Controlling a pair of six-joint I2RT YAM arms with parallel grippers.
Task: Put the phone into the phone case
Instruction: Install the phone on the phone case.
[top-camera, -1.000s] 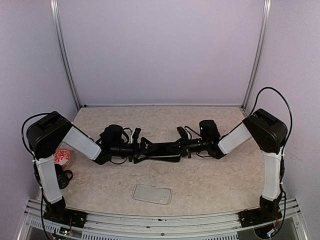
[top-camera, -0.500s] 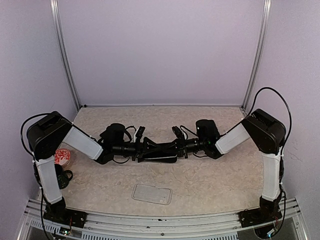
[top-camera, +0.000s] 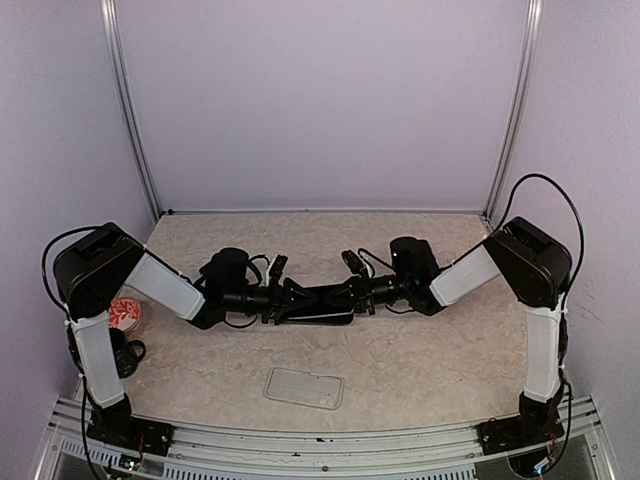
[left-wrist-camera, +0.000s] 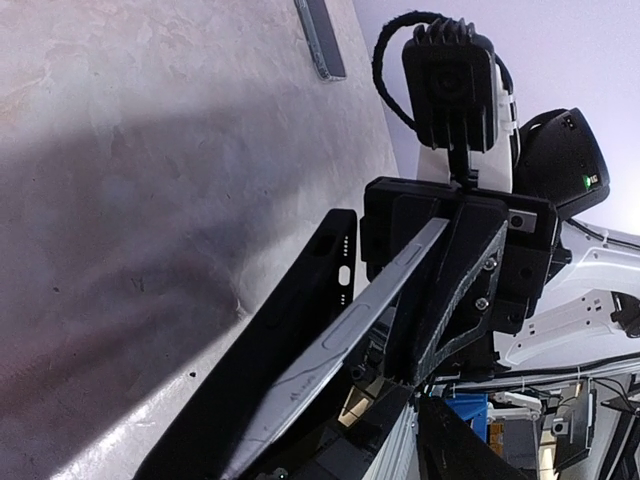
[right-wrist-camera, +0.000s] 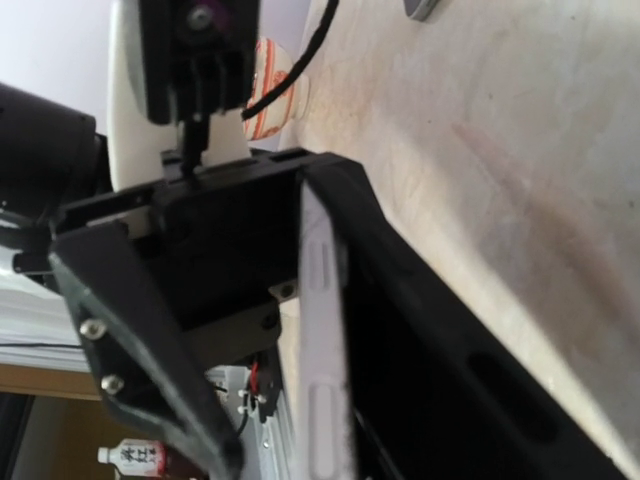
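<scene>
The phone, dark with a silver side, hangs above the table's middle, held between the two arms. The black phone case lies along it, with port holes at its end, and the silver side stands proud of the case's rim. My right gripper is shut on the phone's right end, one finger pressed against the silver side. My left gripper straddles the left end, open. Its finger stands a gap away from the phone.
A clear flat rectangular piece lies near the front edge. It also shows in the left wrist view. A red-and-white round object and a small black item sit at the left, by the left arm's base.
The left gripper's jaws have narrowed around the phone's left end. The phone and the right gripper have shifted slightly left and away from the front edge.
</scene>
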